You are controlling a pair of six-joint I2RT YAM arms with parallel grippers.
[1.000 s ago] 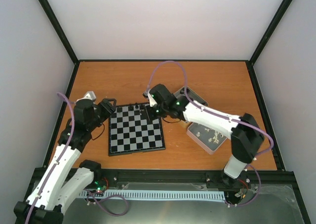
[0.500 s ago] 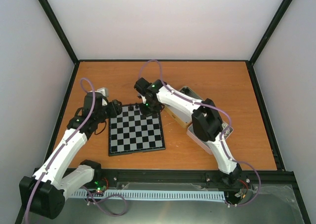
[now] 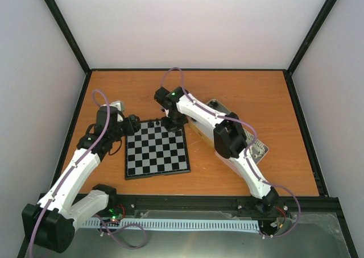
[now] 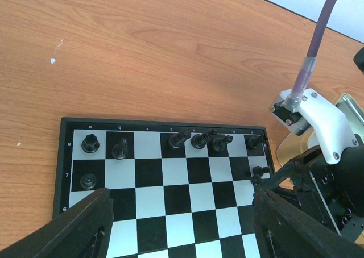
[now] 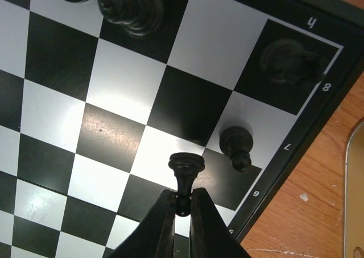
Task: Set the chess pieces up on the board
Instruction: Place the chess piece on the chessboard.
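Board — right gripper pinches a black pawn beside another pawn (tin nearby) — left gripper spread, empty.

Bright, even light, soft shadows; faint glare on the board, and the corner chess piece is blurred.
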